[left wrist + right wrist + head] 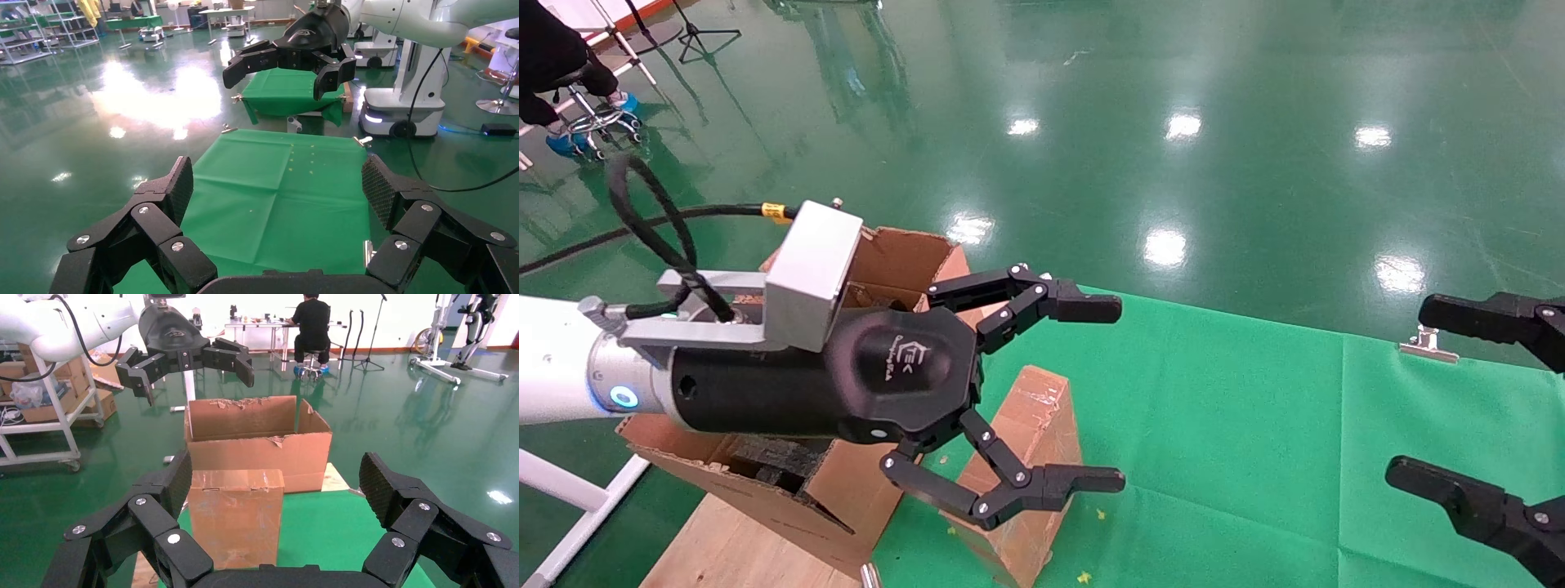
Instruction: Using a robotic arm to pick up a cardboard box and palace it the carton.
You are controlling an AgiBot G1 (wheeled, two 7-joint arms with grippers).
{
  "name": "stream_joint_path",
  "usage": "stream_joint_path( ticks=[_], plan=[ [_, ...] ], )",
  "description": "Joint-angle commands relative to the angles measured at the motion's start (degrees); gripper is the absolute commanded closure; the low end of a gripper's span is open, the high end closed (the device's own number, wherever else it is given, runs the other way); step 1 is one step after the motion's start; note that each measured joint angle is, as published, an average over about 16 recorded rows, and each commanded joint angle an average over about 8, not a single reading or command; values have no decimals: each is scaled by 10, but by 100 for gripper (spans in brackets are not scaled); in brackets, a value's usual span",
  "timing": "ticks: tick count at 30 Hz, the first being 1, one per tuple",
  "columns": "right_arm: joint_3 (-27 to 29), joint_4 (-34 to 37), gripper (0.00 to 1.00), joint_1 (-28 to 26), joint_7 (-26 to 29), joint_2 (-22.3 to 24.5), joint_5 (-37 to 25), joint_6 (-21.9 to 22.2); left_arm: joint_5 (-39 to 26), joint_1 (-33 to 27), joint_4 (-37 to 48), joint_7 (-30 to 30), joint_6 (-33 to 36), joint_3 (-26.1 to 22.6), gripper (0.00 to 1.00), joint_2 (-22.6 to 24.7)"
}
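The cardboard box [1032,445] stands upright on the green cloth, brown and taped, right beside the carton [896,260]. In the right wrist view the cardboard box [235,517] is close in front, with the carton [257,441] behind it, flaps up. The robotic arm on the left holds its left gripper [1120,394] open in the air above the box and the carton's edge, with nothing in it. The left gripper [278,184] looks out over bare cloth. My right gripper [1410,392] is open at the right edge, facing the box; the right gripper [276,481] holds nothing.
The green cloth [1254,425] covers the table, held by metal clips [1428,347]. A wooden board [731,547] lies under the carton. Shiny green floor surrounds the table. A person [312,324] sits at a far desk.
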State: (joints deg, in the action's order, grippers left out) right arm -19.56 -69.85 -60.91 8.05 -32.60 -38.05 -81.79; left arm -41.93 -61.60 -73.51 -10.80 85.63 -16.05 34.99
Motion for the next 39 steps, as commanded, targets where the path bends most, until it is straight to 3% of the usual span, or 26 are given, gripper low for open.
stream_joint_path(
  ticks=[1, 14, 16, 22, 23, 29, 39],
  plan=[
    [0, 0, 0, 0, 0, 0, 0, 0, 0, 0, 0, 0, 0, 0, 0, 0],
    [0, 0, 1, 0, 0, 0, 0, 0, -1, 0, 0, 0, 0, 0, 0, -1],
    [0, 0, 19, 0, 0, 0, 0, 0, -4, -1, 0, -1, -1, -1, 0, -2],
    [0, 0, 93, 0, 0, 0, 0, 0, -74, -29, -12, -27, -10, -23, 0, -24],
    [0, 0, 98, 0, 0, 0, 0, 0, -96, -40, -16, -34, -12, -30, 0, -28],
    [0, 0, 100, 0, 0, 0, 0, 0, -196, -92, -32, -67, -13, -66, 0, -40],
    [0, 0, 100, 0, 0, 0, 0, 0, -263, -135, -25, -78, -18, -81, 0, -55]
  ],
)
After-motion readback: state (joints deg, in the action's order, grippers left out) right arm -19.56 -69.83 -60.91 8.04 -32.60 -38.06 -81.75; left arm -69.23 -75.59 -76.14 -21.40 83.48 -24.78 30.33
